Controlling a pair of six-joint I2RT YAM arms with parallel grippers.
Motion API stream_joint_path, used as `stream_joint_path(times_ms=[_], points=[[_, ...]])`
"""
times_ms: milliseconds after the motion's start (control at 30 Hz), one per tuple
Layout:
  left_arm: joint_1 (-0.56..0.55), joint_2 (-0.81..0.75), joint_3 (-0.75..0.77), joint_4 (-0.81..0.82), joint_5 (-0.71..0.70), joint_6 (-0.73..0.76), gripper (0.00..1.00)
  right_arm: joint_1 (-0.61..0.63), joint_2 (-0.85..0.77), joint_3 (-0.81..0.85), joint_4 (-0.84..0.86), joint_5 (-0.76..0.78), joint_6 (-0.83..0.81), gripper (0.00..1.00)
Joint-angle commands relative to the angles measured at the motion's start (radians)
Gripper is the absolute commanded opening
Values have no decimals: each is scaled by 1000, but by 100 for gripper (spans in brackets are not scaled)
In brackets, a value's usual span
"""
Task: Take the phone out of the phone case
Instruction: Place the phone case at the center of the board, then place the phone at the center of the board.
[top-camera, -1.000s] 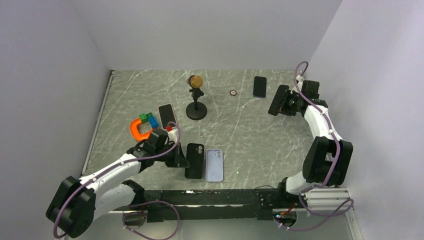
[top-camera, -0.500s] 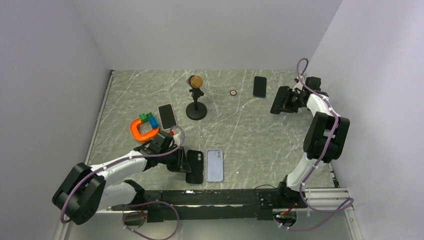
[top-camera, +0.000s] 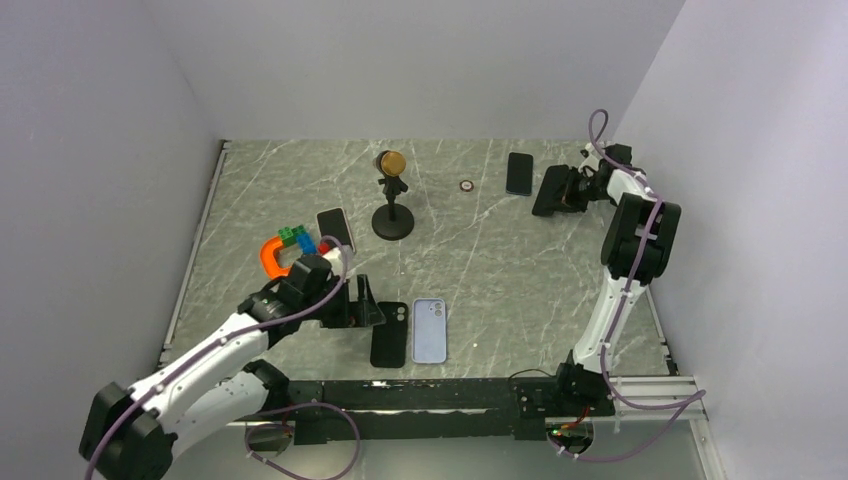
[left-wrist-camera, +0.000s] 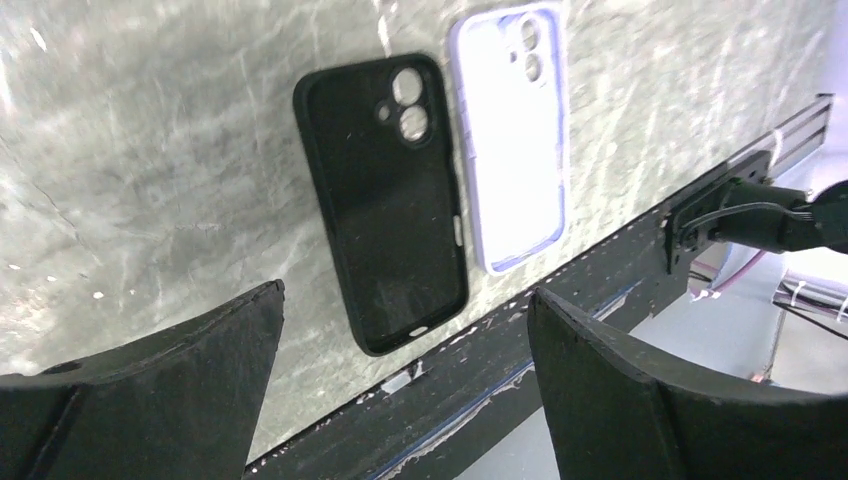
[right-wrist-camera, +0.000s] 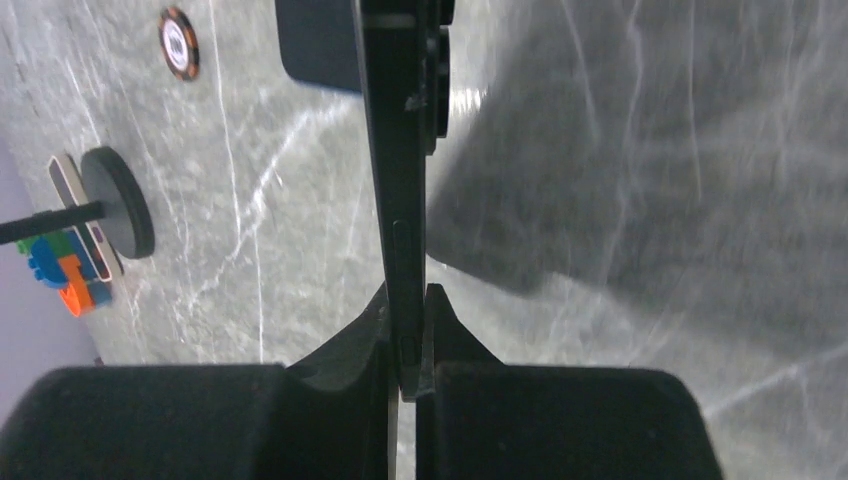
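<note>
Two cases, a black phone case and a pale lilac case, lie flat side by side near the front edge of the worktop. They sit below the left gripper, whose fingers are spread wide and hold nothing. At the far right, the right gripper has its fingers clamped on a thin dark phone, held edge-on over the worktop.
</note>
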Motion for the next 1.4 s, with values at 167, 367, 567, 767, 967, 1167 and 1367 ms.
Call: stream_joint_path(times_ms=[167,367,567,767,967,1167,1367], points=[[-1,-243,145,-129,-59,102,94,-3,181,233,-46,91,-20,8],[-1,-284,194,-177,-104,107,94,-4,264,370,-85,148,-16,14],[-2,-303,191,-168,-103,88,93,2,298,407,-53,150,5,21],[-2,-301,209,-194,-124,95,93,32,361,495,-91,177,-4,25],[-2,-308,209,-194,-127,80,93,63,397,566,-115,237,-2,29],[-2,-284,233,-207,-167,65,99,88,339,538,-151,391,12,48],[1,-165,329,-230,-254,56,99,105,164,390,-182,532,26,99]])
